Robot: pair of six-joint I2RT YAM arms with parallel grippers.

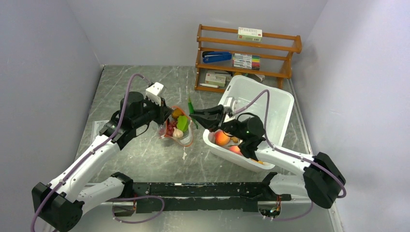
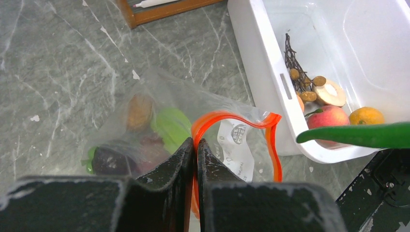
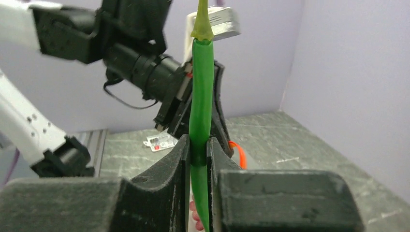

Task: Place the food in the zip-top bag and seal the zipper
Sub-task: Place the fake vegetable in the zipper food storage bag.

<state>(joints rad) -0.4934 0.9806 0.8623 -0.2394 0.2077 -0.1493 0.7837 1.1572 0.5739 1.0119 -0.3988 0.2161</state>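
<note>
Nearest in the top view, bare tabletop lies between the arm bases and the work area.

At frame centre, the left tool is pressed together on one lip of the zipper, pinching the red-orange strip. This grip lifts that lip so the mouth of the zip-top bag stands open as a loop. The bag rests on the tabletop at centre-left of the left wrist view, with several food items already inside.

Just right of the mouth, the right tool pinches the green pod across its width. The pod stands upright across the fingertips, stem up and tip down. Judgement: the pod is held upright so that it can enter the narrow mouth end first.

Beyond, at centre-right, the white bin holds the remaining food, including an orange round fruit and a berry cluster. The zipper is not yet sealed.

Farthest, a wooden rack stands at upper centre.
</note>
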